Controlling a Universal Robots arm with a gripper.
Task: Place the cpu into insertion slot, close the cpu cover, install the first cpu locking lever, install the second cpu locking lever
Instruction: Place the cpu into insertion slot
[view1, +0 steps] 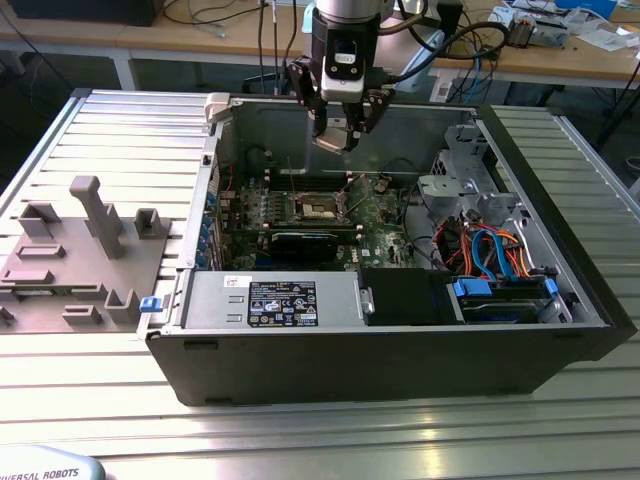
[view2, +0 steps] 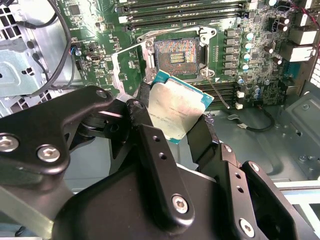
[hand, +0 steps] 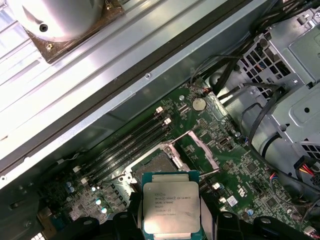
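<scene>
The gripper (view2: 174, 119) clamped the cpu (view2: 180, 102) by opposite edges between its jaws, with the uncovered insertion slot (view2: 177, 57) below and slightly ahead of them, apart.

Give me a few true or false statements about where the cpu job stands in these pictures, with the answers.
1. The tool grips the cpu. True.
2. The cpu sits in the insertion slot. False: the slot is empty, and the cpu is held above the motherboard.
3. The cpu cover is shut over the slot. False: it stands swung open.
4. The computer case is open, with the motherboard exposed. True.
</scene>
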